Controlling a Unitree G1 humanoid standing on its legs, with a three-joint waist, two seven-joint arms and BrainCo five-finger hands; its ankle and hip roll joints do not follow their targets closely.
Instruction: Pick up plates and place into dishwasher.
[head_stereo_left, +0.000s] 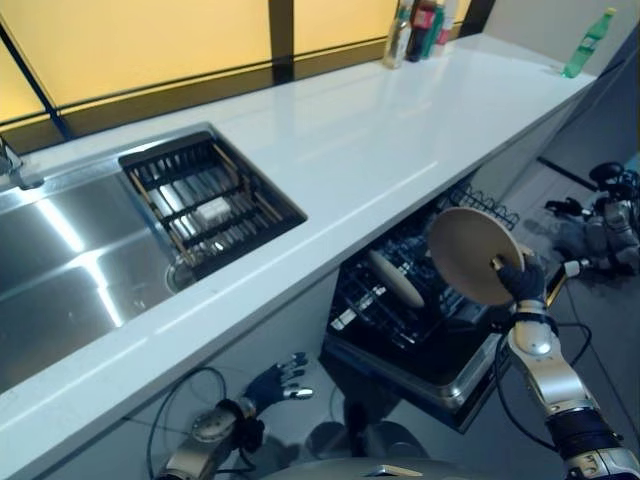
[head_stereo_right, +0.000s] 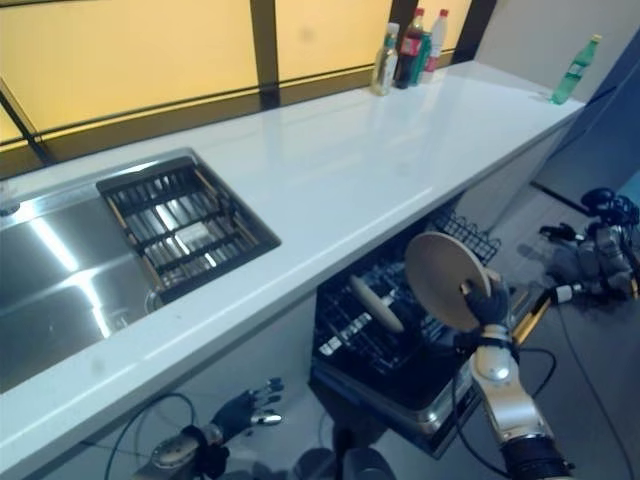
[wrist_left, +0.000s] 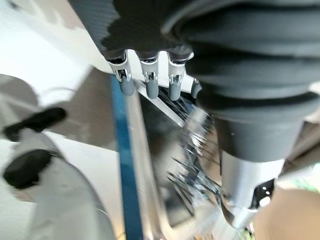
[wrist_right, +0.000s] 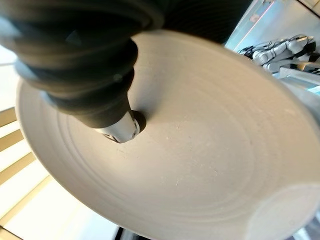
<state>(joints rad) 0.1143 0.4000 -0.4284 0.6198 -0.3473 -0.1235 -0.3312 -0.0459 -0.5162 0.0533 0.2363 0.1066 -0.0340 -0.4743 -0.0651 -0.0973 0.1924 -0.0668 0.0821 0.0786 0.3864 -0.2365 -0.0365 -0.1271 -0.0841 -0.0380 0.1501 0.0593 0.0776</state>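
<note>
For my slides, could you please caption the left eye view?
Right robot hand holds round beige plate above open dishwasher's black wire rack.

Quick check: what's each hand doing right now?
Left hand: open, fingers relaxed, holding nothing, low beside the counter.
Right hand: shut on a beige plate, held above the dishwasher rack.

Location: kitchen. Indicators: white counter, steel sink with drain rack, open dishwasher below counter, bottles by window.

2 plates (both beige), 5 bottles, 1 dishwasher.
</note>
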